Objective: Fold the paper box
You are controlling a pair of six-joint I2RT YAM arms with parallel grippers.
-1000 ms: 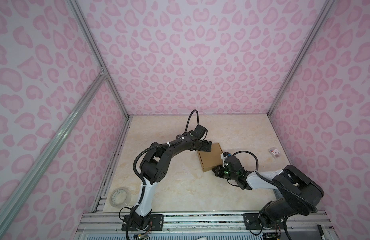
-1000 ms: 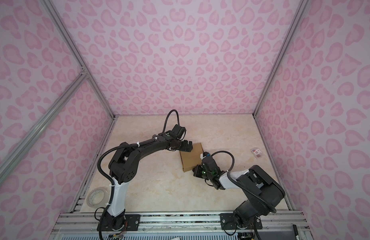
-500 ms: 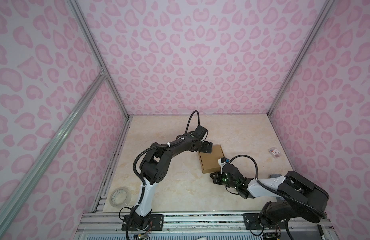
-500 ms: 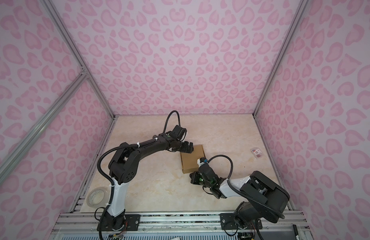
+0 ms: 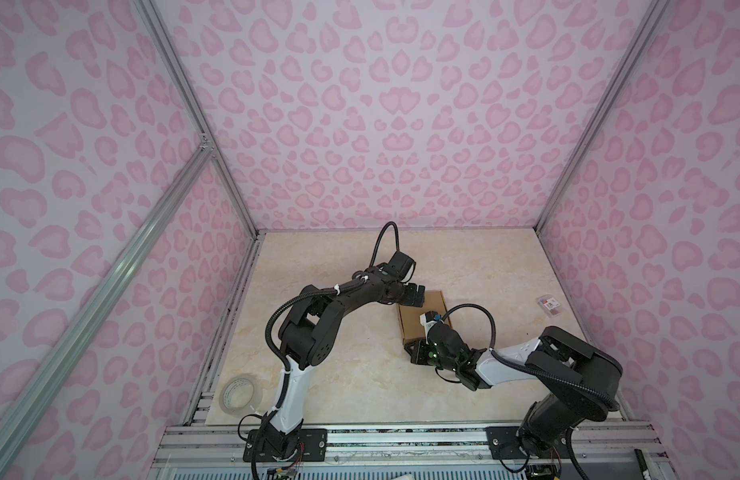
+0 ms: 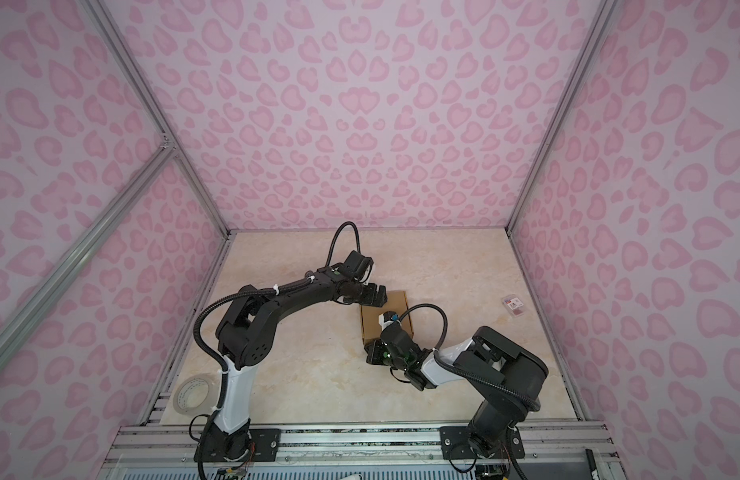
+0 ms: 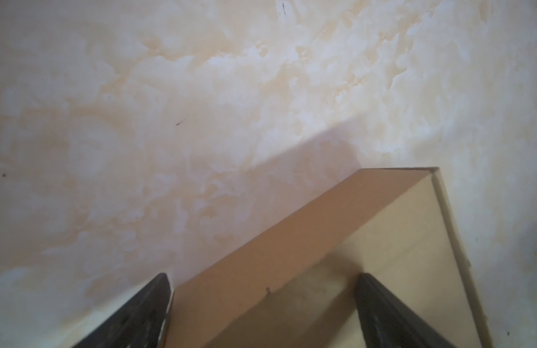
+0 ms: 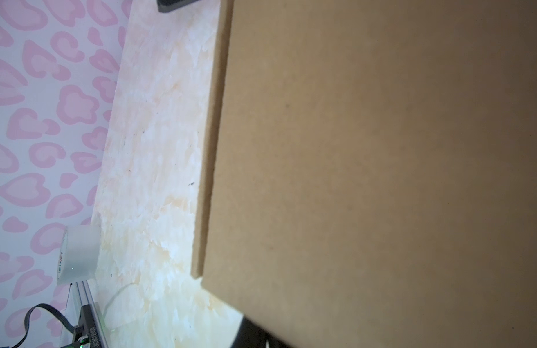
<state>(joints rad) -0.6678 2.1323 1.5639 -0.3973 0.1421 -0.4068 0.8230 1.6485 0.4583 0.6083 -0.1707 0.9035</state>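
The paper box (image 5: pixel 412 326) (image 6: pixel 370 324) is a brown, closed, flat square lying mid-table. My left gripper (image 5: pixel 416 296) (image 6: pixel 376 297) is open at its far left corner. In the left wrist view the box (image 7: pixel 291 241) points a corner between the two spread fingers (image 7: pixel 140 313), and the left gripper (image 7: pixel 261 301) holds nothing. My right gripper (image 5: pixel 416 353) (image 6: pixel 372 352) is shut at the box's near corner. In the right wrist view the box (image 8: pixel 382 150) fills most of the frame and hides all but a dark bit of finger (image 8: pixel 252 334). Whether it pinches cardboard does not show.
A clear tape roll (image 5: pixel 237 392) (image 6: pixel 192 395) (image 8: pixel 78 253) lies at the near left table corner. A small clear packet (image 5: pixel 550 306) (image 6: pixel 514 305) lies by the right wall. Pink patterned walls close in three sides of the table.
My right gripper has slid left along the box's near side to its near corner, staying shut. The left gripper and the box have barely moved.
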